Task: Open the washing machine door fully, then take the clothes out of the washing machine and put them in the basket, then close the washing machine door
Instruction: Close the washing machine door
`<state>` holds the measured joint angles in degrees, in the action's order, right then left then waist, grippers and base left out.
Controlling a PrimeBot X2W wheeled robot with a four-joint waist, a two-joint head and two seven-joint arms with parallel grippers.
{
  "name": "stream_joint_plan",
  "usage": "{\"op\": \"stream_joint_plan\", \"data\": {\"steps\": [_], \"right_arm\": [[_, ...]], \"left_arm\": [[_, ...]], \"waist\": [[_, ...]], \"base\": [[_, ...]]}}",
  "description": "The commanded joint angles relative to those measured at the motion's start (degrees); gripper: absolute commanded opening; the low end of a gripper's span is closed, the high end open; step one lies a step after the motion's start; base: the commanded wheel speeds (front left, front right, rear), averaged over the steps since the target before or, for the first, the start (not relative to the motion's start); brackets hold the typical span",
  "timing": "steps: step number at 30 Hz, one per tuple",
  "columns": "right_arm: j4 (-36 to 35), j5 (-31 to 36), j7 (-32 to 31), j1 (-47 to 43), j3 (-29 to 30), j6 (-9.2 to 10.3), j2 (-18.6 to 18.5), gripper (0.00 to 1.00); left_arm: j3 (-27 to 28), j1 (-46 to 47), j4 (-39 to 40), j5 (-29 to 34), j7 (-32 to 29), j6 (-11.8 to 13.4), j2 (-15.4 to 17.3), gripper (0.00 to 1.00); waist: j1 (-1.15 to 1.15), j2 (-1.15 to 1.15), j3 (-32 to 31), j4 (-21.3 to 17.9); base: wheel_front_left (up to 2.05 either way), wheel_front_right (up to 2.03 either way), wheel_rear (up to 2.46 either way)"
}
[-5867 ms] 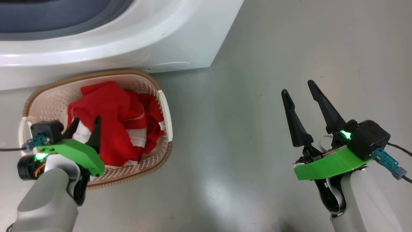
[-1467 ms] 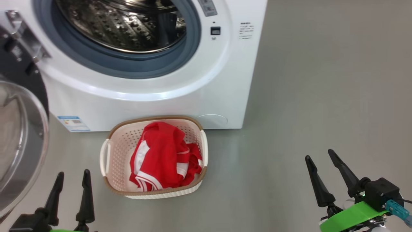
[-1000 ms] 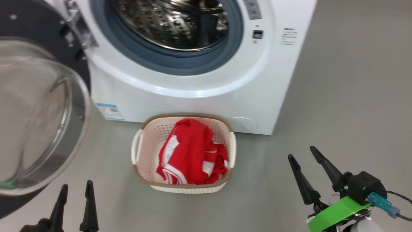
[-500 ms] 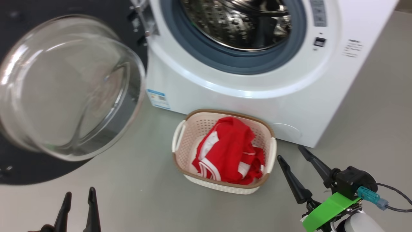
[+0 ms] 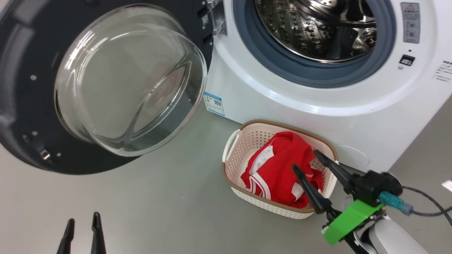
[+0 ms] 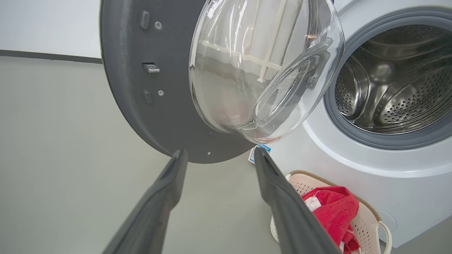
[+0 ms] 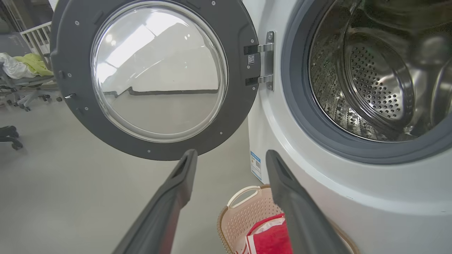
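the washing machine door [image 5: 130, 81] stands swung wide open to the left of the washing machine [image 5: 317, 116], glass bowl bulging outward and the steel drum [image 5: 317, 31] exposed. the clothes [image 5: 279, 169] lie heaped in the basket [image 5: 247, 148], which sits on the grey floor [image 5: 159, 204] just before the machine's lower front. the right gripper [image 5: 304, 158] shows across the basket's right side, fingers spread, grasping nothing. the left gripper [image 5: 83, 217] sits low at the left, well apart from the basket, fingers parted and empty.
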<state>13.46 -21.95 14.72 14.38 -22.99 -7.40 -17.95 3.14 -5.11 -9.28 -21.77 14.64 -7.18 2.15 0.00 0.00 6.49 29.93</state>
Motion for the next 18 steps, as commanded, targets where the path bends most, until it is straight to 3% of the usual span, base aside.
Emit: {"op": "stream_joint_plan", "data": {"steps": [1,18], "right_arm": [[-0.81,-1.12,0.28,2.36,-1.76,-0.09,-0.21,1.0],[1.27,-2.51,0.28,6.39,-4.89,-0.09,-0.5,1.0]], "left_arm": [[2.27,0.56,1.96,-0.86,0.36,0.74,0.74,1.0],[2.52,0.18,4.73,-3.32,0.36,2.03,0.73,1.0]], "waist": [[0.0,0.0,0.95,0.73],[0.0,0.0,1.9,1.13]], "base": [[0.0,0.0,0.0],[0.0,0.0,0.0]]}}
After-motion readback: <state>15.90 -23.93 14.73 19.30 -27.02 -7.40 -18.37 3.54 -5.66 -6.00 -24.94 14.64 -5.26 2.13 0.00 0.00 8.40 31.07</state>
